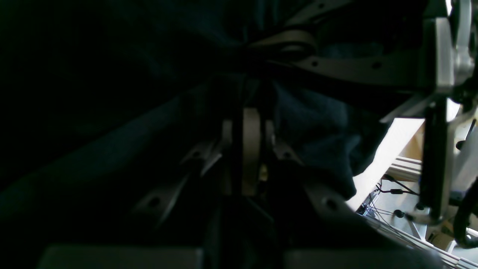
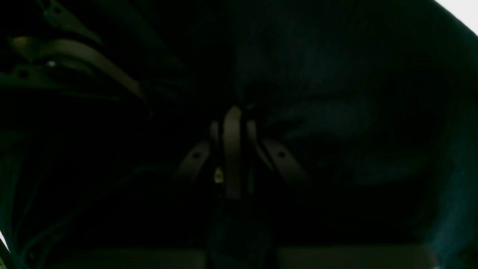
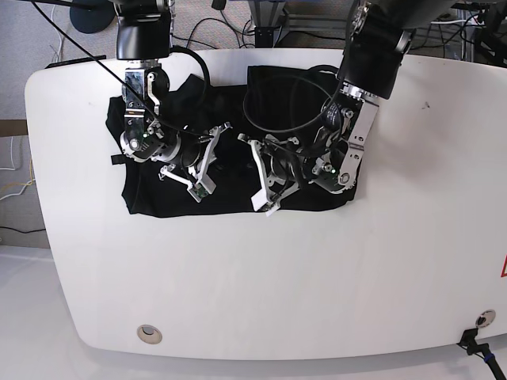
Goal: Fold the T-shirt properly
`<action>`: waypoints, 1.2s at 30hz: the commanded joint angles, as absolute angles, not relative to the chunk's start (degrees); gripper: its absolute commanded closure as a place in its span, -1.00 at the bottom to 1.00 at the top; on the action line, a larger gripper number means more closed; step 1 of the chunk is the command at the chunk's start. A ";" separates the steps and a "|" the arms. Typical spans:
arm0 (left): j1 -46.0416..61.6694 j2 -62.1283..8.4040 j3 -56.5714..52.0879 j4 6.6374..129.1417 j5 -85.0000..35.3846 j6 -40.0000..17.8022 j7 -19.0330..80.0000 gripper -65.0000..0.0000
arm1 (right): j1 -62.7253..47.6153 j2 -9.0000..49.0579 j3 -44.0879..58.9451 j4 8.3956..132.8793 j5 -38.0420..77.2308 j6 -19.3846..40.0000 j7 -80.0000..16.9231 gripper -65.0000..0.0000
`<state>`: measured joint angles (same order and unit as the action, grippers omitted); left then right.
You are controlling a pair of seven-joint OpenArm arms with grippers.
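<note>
The T-shirt point(image 3: 158, 198) lies rumpled and only loosely gathered on the white worktop point(image 3: 380, 261), no neat fold yet, with the left claw point(image 3: 265, 178) and right claw point(image 3: 202, 166) both clamped on its cloth

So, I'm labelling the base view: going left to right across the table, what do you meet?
Bare table → right gripper on the T-shirt → left gripper → bare table.
</note>
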<state>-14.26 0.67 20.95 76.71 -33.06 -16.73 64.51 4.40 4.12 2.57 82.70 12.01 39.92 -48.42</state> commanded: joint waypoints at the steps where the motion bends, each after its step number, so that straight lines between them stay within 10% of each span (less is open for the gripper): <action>1: -15.78 1.19 20.79 77.85 -33.98 -17.10 63.78 1.00 | 4.88 4.26 2.59 83.03 11.38 40.00 -49.54 1.00; 24: -26.07 -1.01 19.30 75.47 -33.89 -17.19 61.14 1.00 | 3.74 4.26 2.59 83.30 11.47 40.00 -49.45 1.00; 29: -25.80 -2.07 19.30 78.73 -34.15 -17.19 62.55 -0.11 | 3.74 4.18 2.59 83.21 11.56 40.00 -49.45 1.00; 36: -23.34 -4.00 16.04 91.21 -34.24 -17.19 64.13 -0.18 | 3.91 4.18 2.59 83.12 11.38 40.00 -49.45 1.00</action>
<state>-22.57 -2.63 17.45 87.68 -33.56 -17.04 64.55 3.73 4.12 2.68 82.83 12.21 39.88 -47.64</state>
